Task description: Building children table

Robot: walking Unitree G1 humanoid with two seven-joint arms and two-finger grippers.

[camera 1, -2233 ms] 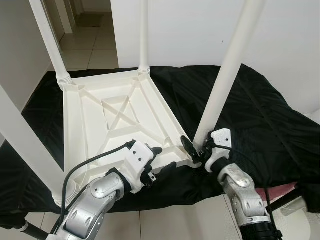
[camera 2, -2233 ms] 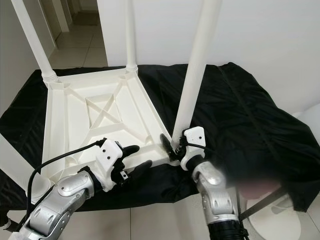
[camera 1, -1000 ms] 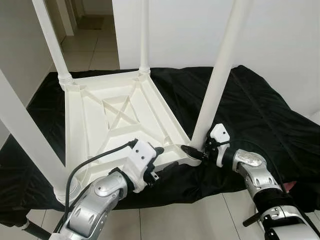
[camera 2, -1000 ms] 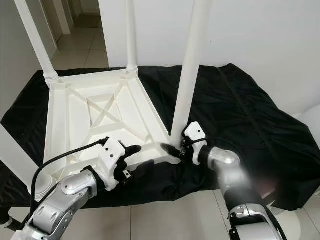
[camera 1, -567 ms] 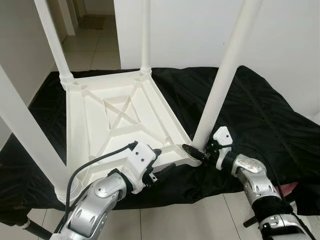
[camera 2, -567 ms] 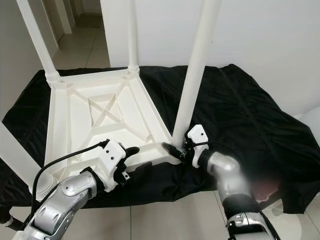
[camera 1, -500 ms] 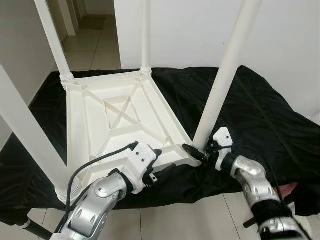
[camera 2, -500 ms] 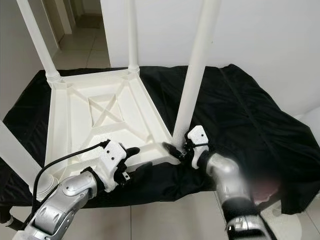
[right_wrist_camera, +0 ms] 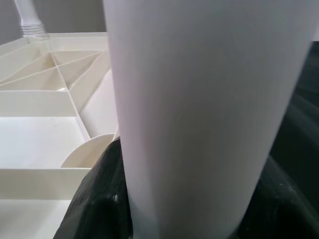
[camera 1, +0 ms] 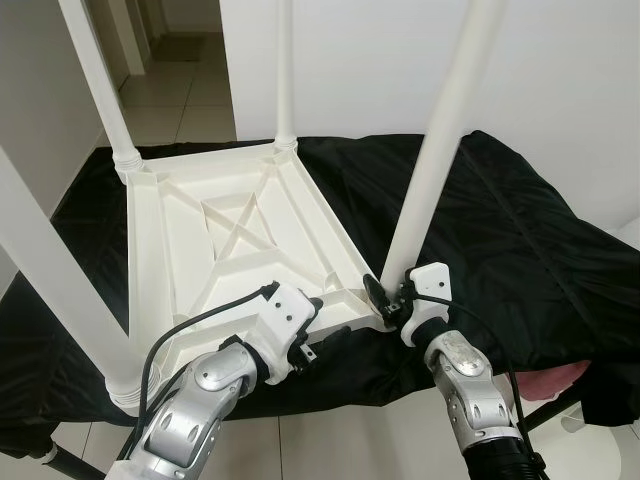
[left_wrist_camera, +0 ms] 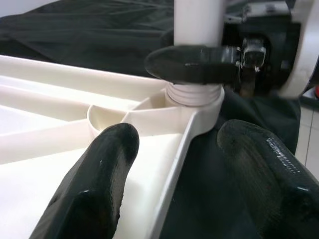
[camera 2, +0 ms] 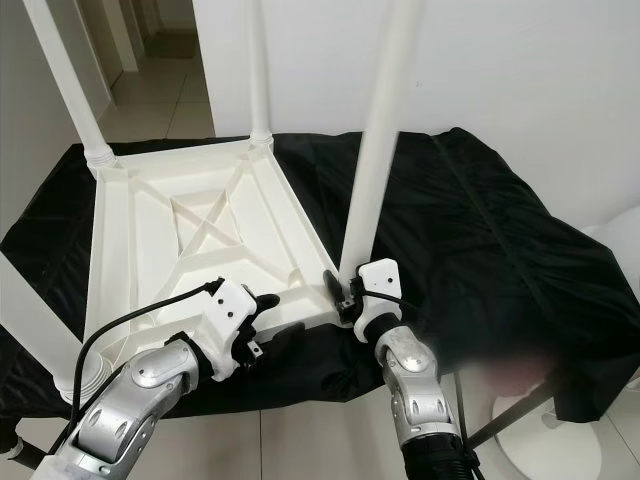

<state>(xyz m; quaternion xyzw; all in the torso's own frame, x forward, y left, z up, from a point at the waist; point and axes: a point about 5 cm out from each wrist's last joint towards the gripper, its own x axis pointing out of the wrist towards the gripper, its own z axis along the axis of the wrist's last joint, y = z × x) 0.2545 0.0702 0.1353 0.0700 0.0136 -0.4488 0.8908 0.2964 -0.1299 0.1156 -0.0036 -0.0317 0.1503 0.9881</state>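
The right tool point(camera 1: 385, 298) is clamped around the base of the near-right table leg point(camera 1: 432, 180), its black fingers point(left_wrist_camera: 192, 63) pressing either side just above the threaded socket. The left tool point(camera 1: 318, 325) sits with fingers spread, straddling the near edge of the upturned white children's table point(camera 1: 215, 240), gripping nothing. The table lies on a black cloth point(camera 1: 520, 240), with three other legs point(camera 1: 100, 80) standing in the remaining corners.

White plastic children table point(camera 1: 240, 235) upside down on black cloth, ribbed underside up, four legs upright.
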